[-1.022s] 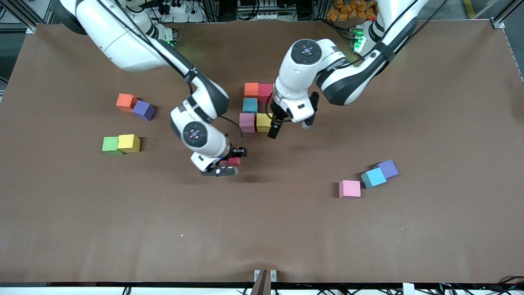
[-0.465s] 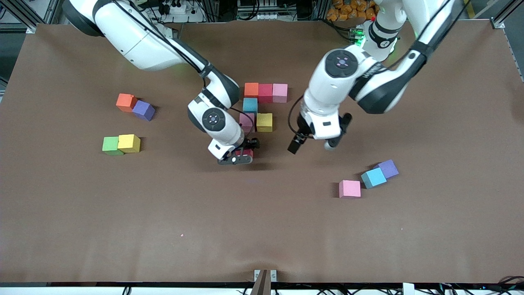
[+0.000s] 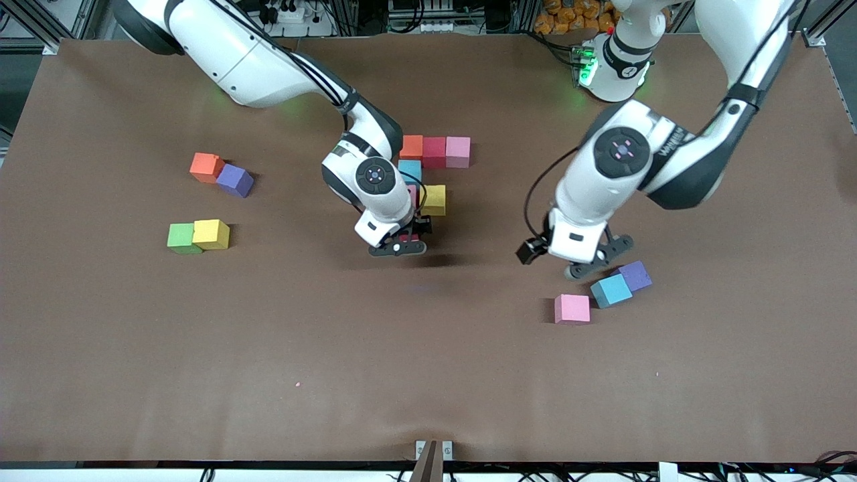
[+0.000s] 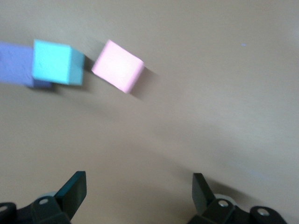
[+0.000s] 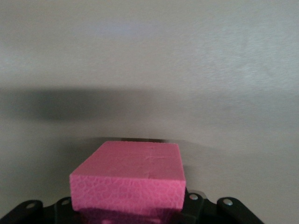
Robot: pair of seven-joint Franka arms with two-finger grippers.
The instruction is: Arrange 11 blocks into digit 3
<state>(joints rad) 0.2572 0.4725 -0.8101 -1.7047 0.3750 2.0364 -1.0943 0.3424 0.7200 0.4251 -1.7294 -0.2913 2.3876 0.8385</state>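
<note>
Right hand [image 3: 402,242] is pinching a red block [image 5: 128,179], carried low over bare worktop [image 3: 428,375] just beside the yellow end of the partial digit 3 [image 3: 428,174]. Wrist view shows the block clamped between the jaws with nothing but worktop under it, so not yet placed.

Closest to that hand: a yellow block [image 3: 434,199], with a pink block [image 3: 412,194] next to it mostly hidden under the right wrist. One row up is a single blue block [image 3: 409,170]. Top row is orange [image 3: 411,146], red [image 3: 434,151], pink [image 3: 458,151], touching in a line. That makes six down, and the one in hand would be the seventh.

Left hand [image 3: 586,262] is spread wide and empty, over the worktop just beside a loose cluster: blue block [image 3: 610,290] touching a purple block [image 3: 634,275], with a pink block [image 4: 117,66] near them. My read is it's lining up a pick there.

Well apart from both hands, toward the right arm's end: an orange block [image 3: 205,167] touching a purple one [image 3: 234,180], and a yellow block [image 3: 211,234] touching a green cube [image 3: 181,237].

Judgement: a bit over halfway. Middle row needs its third cube, then a linking cube and the full bottom row.
</note>
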